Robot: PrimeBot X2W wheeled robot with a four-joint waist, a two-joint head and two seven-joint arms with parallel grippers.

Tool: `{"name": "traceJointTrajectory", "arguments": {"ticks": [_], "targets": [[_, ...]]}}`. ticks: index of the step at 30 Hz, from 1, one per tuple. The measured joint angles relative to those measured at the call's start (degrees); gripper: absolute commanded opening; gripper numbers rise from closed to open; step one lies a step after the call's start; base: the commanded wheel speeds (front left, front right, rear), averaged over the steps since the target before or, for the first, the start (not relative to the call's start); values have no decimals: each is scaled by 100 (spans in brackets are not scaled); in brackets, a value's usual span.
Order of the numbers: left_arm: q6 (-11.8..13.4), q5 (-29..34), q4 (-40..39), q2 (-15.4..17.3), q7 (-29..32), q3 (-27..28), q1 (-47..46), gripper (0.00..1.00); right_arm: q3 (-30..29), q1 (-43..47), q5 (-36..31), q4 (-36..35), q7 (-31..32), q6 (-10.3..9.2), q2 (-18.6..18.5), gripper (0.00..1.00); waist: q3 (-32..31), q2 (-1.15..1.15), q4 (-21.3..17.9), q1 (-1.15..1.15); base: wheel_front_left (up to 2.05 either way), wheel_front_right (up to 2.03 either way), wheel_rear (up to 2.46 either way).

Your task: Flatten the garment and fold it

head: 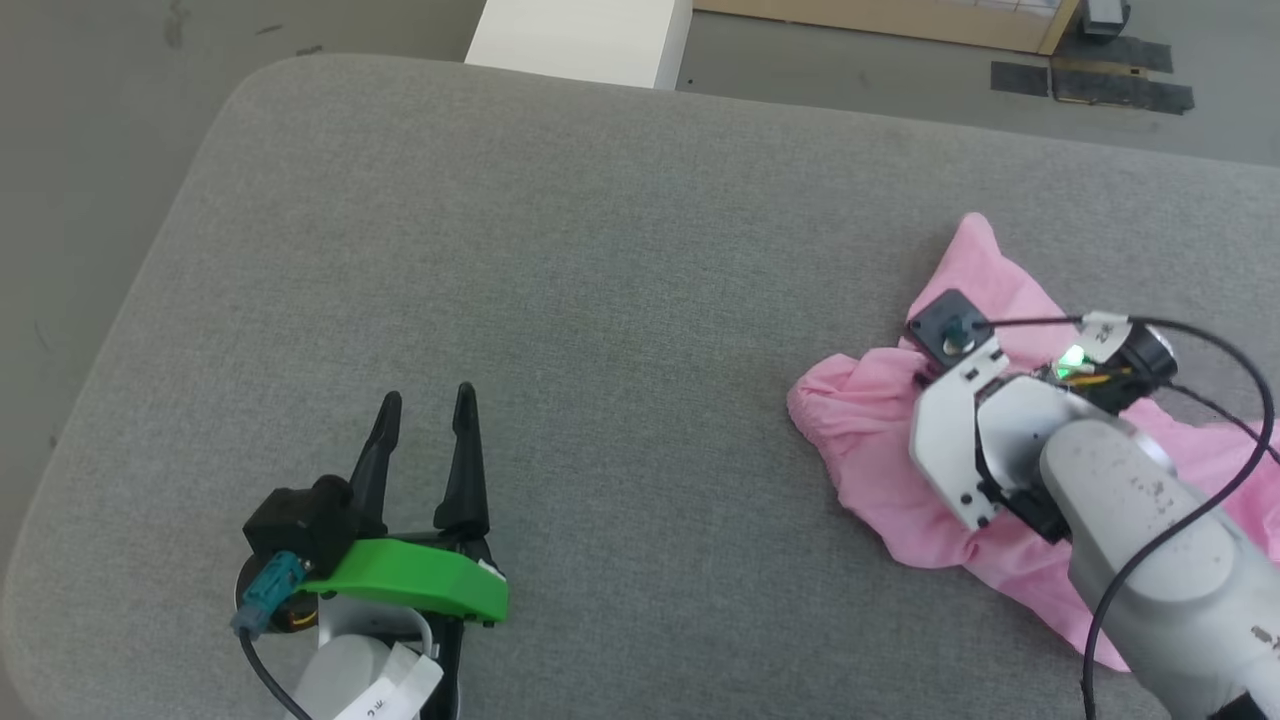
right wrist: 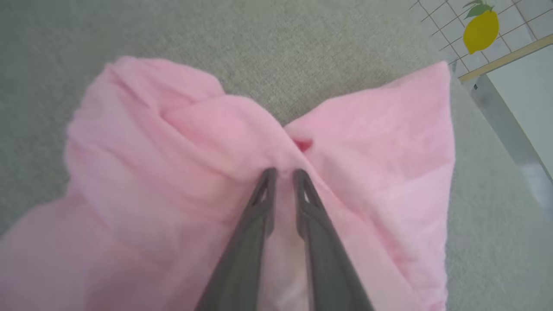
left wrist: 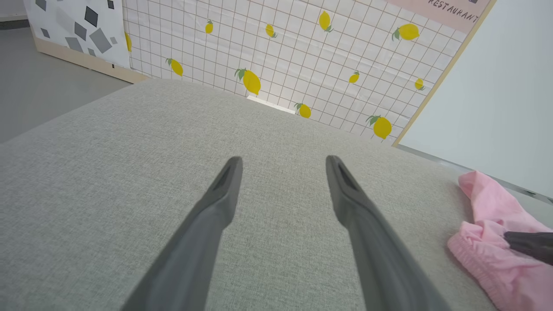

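Observation:
The garment (head: 870,440) is a light pink, wrinkled heap at the right side of the grey padded surface (head: 560,260). My right arm's wrist (head: 960,420) bends down over it and covers its middle. In the right wrist view my right gripper (right wrist: 283,172) has its fingers drawn close together on a gathered ridge of the garment (right wrist: 173,142), with fabric pinched between them. My left gripper (head: 428,397) rests open at the lower left, well away from the cloth, nothing between its fingers (left wrist: 284,160). The left wrist view catches the garment's edge (left wrist: 488,242) and a dark fingertip (left wrist: 527,244) of the right gripper.
The padded surface has a rounded corner at the far left (head: 260,90), with grey floor beyond. A white box (head: 580,40) stands behind the far edge. A lemon-patterned tiled panel (left wrist: 281,47) rises past the surface.

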Motion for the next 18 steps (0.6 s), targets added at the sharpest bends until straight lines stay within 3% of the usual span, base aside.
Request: {"name": "traceJointTrajectory", "arguments": {"ticks": [14,15,16,17,18], "targets": [[22,-1,15,0,0,-60,-7,100,-388,-493,436,-412,-315,0,-67,0,-100,0,-6,0,0,0,0],[22,-2,16,0,0,-62,-7,100,-402,-449,452,-424,-360,0,-77,11,-117,0,-1,0,0,0,0],[22,-3,16,0,0,-64,-7,100,-404,-385,464,-452,-423,0,-93,85,-133,0,3,0,0,0,0],[23,-5,16,0,0,-66,-6,100,-402,-298,468,-494,-482,0,-121,100,-149,0,4,0,0,0,0],[24,-7,16,0,0,-64,-6,100,-403,-207,468,-542,-532,0,-152,100,-161,0,3,0,0,0,0]]}}
